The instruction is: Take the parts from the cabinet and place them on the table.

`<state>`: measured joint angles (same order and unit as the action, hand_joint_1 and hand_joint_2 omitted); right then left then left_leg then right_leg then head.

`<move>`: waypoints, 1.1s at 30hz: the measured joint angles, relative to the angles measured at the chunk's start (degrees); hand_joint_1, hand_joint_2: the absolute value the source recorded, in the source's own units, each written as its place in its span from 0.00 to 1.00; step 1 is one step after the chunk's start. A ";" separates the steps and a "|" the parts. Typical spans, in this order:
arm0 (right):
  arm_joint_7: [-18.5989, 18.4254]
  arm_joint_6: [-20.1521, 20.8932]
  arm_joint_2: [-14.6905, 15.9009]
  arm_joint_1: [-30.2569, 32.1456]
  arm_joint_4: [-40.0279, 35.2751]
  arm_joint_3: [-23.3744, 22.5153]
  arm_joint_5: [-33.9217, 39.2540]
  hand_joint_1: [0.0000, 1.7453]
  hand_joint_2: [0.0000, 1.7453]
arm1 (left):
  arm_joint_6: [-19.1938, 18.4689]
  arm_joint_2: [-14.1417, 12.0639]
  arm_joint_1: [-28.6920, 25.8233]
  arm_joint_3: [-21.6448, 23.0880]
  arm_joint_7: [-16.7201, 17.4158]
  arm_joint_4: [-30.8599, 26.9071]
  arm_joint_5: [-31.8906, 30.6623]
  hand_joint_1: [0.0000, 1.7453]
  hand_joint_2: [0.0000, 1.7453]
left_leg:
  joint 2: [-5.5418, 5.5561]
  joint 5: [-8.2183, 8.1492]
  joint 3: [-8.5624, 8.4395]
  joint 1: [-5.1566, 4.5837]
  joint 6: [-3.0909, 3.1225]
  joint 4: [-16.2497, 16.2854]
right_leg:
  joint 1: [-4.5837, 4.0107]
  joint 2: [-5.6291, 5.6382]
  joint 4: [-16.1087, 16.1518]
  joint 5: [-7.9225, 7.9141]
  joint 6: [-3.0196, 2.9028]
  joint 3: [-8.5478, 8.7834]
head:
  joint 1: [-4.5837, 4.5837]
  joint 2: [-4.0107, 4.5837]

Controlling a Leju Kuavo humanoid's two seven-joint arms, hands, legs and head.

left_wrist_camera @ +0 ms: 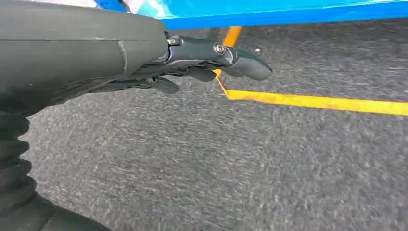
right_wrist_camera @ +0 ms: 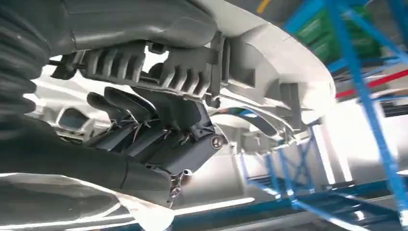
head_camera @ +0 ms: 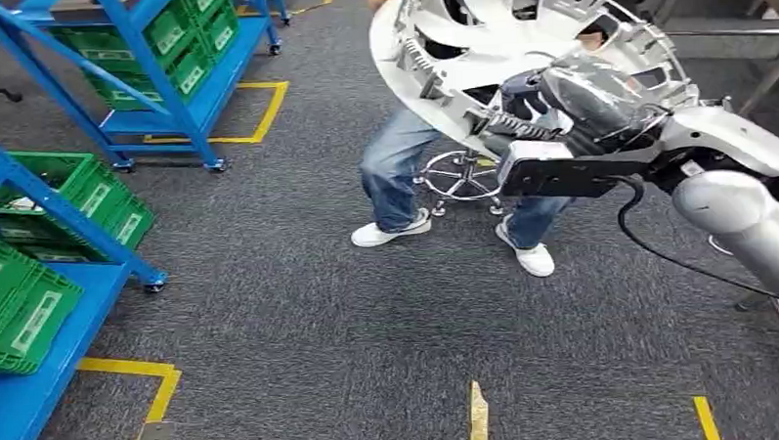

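Note:
A large silver-white round part (head_camera: 438,42) with ribs and cut-outs is raised at the upper right of the head view. My right hand (head_camera: 548,102) grips it at its near edge. In the right wrist view the dark fingers (right_wrist_camera: 144,113) curl around a ribbed bar of the part (right_wrist_camera: 269,62). My left hand (left_wrist_camera: 202,62) hangs over the grey carpet beside a blue rack edge, its fingers stretched out and holding nothing.
Blue racks (head_camera: 181,100) with green bins (head_camera: 36,291) stand along the left. A person in jeans and white shoes (head_camera: 394,171) stands right behind the part, beside a chrome chair base (head_camera: 459,175). Yellow tape lines (head_camera: 157,385) mark the carpet.

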<state>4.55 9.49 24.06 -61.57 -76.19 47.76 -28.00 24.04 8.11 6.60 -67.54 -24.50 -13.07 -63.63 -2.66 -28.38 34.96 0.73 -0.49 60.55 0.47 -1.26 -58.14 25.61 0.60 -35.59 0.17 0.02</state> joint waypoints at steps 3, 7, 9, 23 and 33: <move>-0.04 -0.07 0.02 0.00 -0.04 0.13 0.04 1.00 1.00 | 0.02 0.09 -0.19 0.00 0.00 0.00 0.00 0.00 1.00 | 1.83 -6.31 5.05 0.13 -0.33 12.30 | 0.07 1.25 0.00 0.00 -0.63 -0.02 | 0.13 0.00; 0.02 -0.04 0.02 -0.02 -0.07 0.35 0.15 1.00 1.00 | 0.09 0.04 -0.14 0.00 0.00 0.00 0.02 0.00 1.00 | 2.08 -2.36 4.95 0.16 -0.13 11.27 | 0.06 3.46 -0.12 0.04 -0.57 0.28 | 0.18 0.00; 0.02 -0.04 0.02 -0.08 -0.07 0.22 0.20 1.00 1.00 | 0.11 0.02 -0.13 0.00 0.00 0.00 0.02 0.00 1.00 | 4.02 2.61 1.14 0.45 0.18 1.72 | 0.09 4.28 -0.27 0.27 -0.21 0.46 | 0.16 0.00; 0.15 0.11 0.39 -0.43 -0.09 0.00 0.52 1.00 1.00 | 0.24 0.22 0.12 0.26 0.00 0.00 0.00 0.00 1.00 | 1.02 1.22 -0.45 0.56 2.02 -0.88 | 0.23 1.01 -8.83 1.53 2.20 -4.96 | -0.43 0.00; 0.09 0.13 0.39 -0.54 -0.09 0.04 0.57 1.00 1.00 | 0.22 0.20 0.03 0.35 0.00 0.00 0.00 0.00 1.00 | 1.69 -5.64 3.14 0.03 0.02 9.37 | -0.18 0.72 -0.35 -0.06 -0.62 -0.44 | -0.59 0.00</move>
<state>4.63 9.62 24.46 -62.10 -76.28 47.80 -27.43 24.26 8.31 6.64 -67.19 -24.50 -13.07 -63.63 -0.97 -34.01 38.10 0.76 -0.47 69.92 0.30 -0.53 -58.50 25.55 -0.02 -36.03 -0.42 0.02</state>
